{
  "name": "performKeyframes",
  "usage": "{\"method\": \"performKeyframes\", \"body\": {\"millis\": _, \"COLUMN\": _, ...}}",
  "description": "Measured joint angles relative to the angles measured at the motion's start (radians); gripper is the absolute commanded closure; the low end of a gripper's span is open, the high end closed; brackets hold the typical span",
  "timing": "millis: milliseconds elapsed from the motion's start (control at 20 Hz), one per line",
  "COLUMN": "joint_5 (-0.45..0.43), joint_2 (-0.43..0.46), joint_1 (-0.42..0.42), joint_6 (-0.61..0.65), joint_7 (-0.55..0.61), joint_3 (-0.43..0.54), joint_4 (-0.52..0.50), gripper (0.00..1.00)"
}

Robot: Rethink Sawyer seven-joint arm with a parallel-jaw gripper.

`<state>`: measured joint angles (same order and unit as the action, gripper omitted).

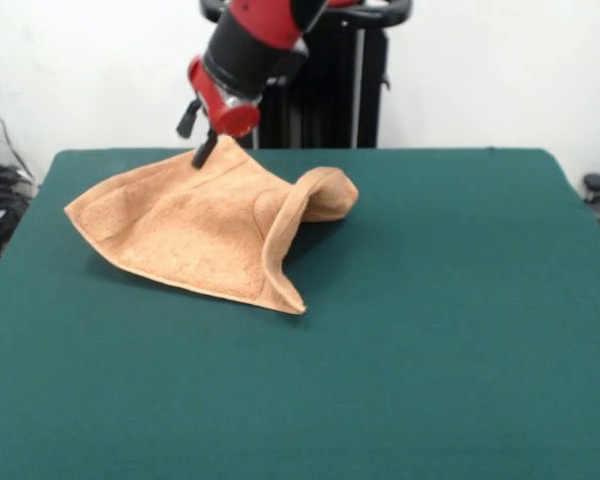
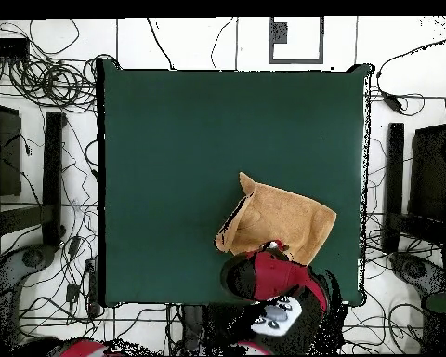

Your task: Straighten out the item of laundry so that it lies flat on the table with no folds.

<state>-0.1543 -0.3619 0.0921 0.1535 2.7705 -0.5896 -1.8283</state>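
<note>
The orange-tan towel point(image 1: 205, 225) lies rumpled on the left far part of the green table point(image 1: 450, 320). Its right side is folded over into a raised, curled flap point(image 1: 320, 195), and its far corner rises to a peak at my gripper point(image 1: 206, 150). The gripper comes down from the red and black arm and is open at that far corner. In the overhead view the towel point(image 2: 287, 216) sits near the table's point(image 2: 171, 139) bottom right, and the arm point(image 2: 268, 279) covers the towel's near edge and hides the gripper.
The black pedestal point(image 1: 330, 90) stands behind the table's far edge. Cables point(image 2: 50, 84) and dark stands point(image 2: 52, 167) lie on the floor around the table. The towel is close to the table's far edge in the front view.
</note>
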Motion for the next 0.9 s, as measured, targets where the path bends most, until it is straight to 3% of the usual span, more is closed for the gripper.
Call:
{"method": "performKeyframes", "body": {"millis": 350, "joint_5": 0.023, "joint_2": 0.085, "joint_1": -0.002, "joint_6": -0.002, "joint_7": 0.0, "joint_3": 0.0, "joint_4": 0.029, "gripper": 0.0}}
{"method": "performKeyframes", "body": {"millis": 900, "joint_5": 0.058, "joint_2": 0.117, "joint_1": -0.021, "joint_6": -0.002, "joint_7": 0.0, "joint_3": 0.0, "joint_4": 0.066, "gripper": 0.0}}
